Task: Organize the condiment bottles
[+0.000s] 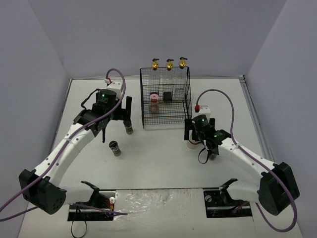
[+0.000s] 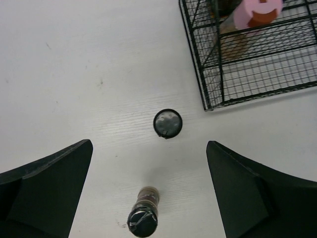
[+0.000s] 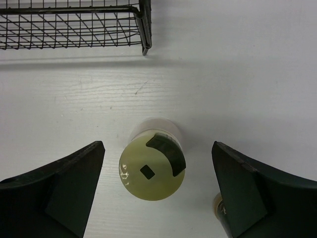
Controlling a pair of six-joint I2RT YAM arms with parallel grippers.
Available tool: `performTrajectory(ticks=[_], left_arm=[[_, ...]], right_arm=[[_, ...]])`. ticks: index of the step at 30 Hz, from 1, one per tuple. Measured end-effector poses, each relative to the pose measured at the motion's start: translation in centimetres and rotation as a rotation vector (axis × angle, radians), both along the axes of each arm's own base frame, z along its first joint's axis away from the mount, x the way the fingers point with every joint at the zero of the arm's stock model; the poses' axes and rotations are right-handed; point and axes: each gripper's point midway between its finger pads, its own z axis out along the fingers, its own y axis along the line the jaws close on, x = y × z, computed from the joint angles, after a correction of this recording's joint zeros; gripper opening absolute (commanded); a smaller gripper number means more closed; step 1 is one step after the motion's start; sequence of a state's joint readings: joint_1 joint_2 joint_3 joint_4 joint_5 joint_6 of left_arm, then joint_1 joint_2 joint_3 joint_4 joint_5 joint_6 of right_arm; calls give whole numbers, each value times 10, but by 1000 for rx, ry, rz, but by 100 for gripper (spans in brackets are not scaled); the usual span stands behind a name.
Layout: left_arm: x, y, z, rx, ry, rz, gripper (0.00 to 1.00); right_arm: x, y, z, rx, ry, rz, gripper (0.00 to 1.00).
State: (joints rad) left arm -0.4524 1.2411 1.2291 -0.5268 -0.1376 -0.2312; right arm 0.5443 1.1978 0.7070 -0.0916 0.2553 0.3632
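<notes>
Three tall clear bottles with gold spouts [image 1: 169, 63] stand at the back of the black wire rack [image 1: 166, 116]. Inside it are a pink-capped jar [image 1: 154, 101] [image 2: 257, 11] and a dark jar [image 1: 167, 96]. Two small black-capped jars stand on the table left of the rack: one [image 1: 129, 128] [image 2: 168, 123] just ahead of my open left gripper [image 1: 121, 121] [image 2: 149, 146], the other [image 1: 115, 148] [image 2: 143, 215] nearer the arm, well below the fingers. My right gripper [image 1: 195, 139] [image 3: 158, 146] is open astride the cream-yellow-capped jar [image 1: 192, 144] [image 3: 152, 171], its fingers apart from it.
The rack's front corner [image 3: 144, 25] lies just beyond the cream-capped jar. A small pale-rimmed jar [image 3: 216, 208] [image 1: 213, 156] peeks out beside the right finger. White table, grey walls on three sides; arm bases at the near edge.
</notes>
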Motion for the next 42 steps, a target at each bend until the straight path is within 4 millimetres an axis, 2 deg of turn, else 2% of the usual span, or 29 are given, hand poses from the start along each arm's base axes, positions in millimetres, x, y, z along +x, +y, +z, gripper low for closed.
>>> performTrajectory(ticks=[3, 6, 15, 21, 24, 27, 30, 35, 38, 40, 42], left_arm=[[-1, 15, -14, 21, 18, 40, 97], [-1, 24, -21, 28, 14, 67, 97], [5, 44, -15, 35, -30, 125, 97], [6, 44, -14, 37, -36, 123, 97], [6, 44, -14, 37, -36, 123, 97], [6, 44, -14, 37, -36, 123, 97], [6, 44, -14, 37, -36, 123, 97], [8, 50, -14, 37, -36, 141, 97], [8, 55, -14, 37, -37, 156, 97], [8, 58, -13, 36, -40, 165, 97], [8, 61, -12, 37, -45, 174, 97]], right_arm=[[1, 0, -1, -4, 2, -25, 79], [2, 2, -2, -8, 4, -36, 72], [-4, 9, -6, -8, 17, -39, 42], [-8, 7, -5, -31, 26, -48, 14], [-8, 8, 1, -38, 26, -39, 1], [2, 15, 26, -24, -12, -22, 0], [20, 30, 72, 23, -94, 11, 0], [50, 55, 161, 92, -265, 86, 0], [71, 70, 198, 87, -331, 124, 0], [90, 80, 209, 77, -353, 142, 0], [108, 88, 211, 58, -354, 162, 0]])
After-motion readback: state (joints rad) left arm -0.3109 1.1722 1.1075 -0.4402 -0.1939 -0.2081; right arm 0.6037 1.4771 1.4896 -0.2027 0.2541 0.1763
